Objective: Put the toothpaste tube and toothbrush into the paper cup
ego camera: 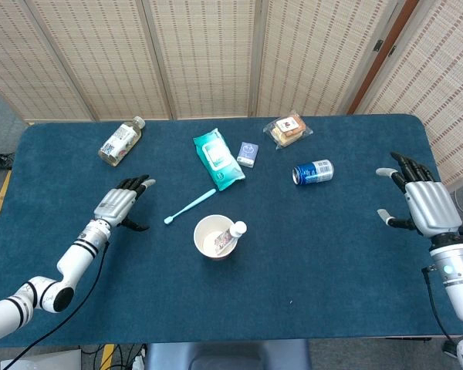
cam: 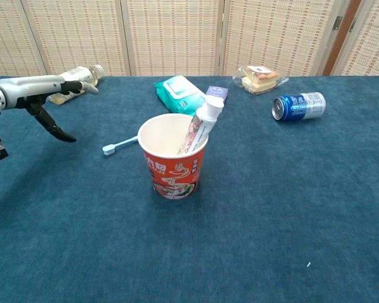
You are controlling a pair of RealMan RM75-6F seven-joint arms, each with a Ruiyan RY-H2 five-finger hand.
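Observation:
A red-printed paper cup (ego camera: 215,237) (cam: 174,157) stands upright mid-table. A white toothpaste tube (ego camera: 231,236) (cam: 201,126) leans inside it, cap up over the right rim. The light blue toothbrush (ego camera: 190,206) (cam: 119,146) lies flat on the cloth, up-left of the cup. My left hand (ego camera: 122,204) (cam: 47,95) hovers open a short way left of the brush, fingers spread, holding nothing. Far out near the right table edge, my right hand (ego camera: 420,204) is open and empty; the chest view does not show it.
At the back lie a clear bottle (ego camera: 120,141), a teal wipes pack (ego camera: 218,159), a small blue box (ego camera: 247,154), a wrapped sandwich (ego camera: 287,129) and a blue can (ego camera: 313,171) on its side. The blue tablecloth (ego camera: 309,262) covers the table.

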